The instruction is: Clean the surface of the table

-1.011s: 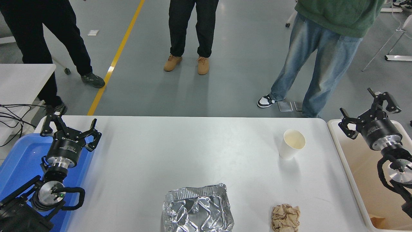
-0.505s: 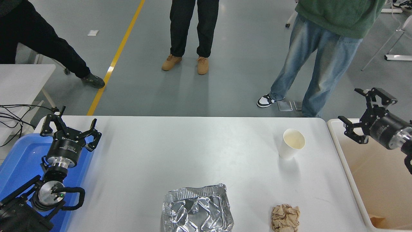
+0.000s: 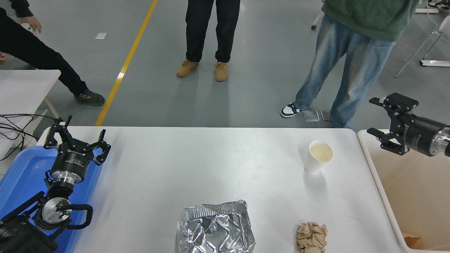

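The wide white table surface (image 3: 182,168) fills the middle of the head view. On it stand a white paper cup (image 3: 318,156) at the right, a crumpled foil tray (image 3: 215,228) at the front centre and a brown paper ball (image 3: 312,237) at the front right. My right gripper (image 3: 381,117) is open and empty. It hovers past the table's right end, above the beige bin, turned to point left toward the cup. My left gripper (image 3: 75,138) is parked open over the blue tray at the lower left.
A beige bin (image 3: 415,196) stands off the table's right end. A blue plastic tray (image 3: 21,175) lies at the left under the parked arm, with a smaller white table (image 3: 21,89) and cables behind it. Three people stand on the far side.
My right gripper has risen and swung from pointing away to pointing left, staying open. The person at the far left has stepped further left. The left arm has not moved.
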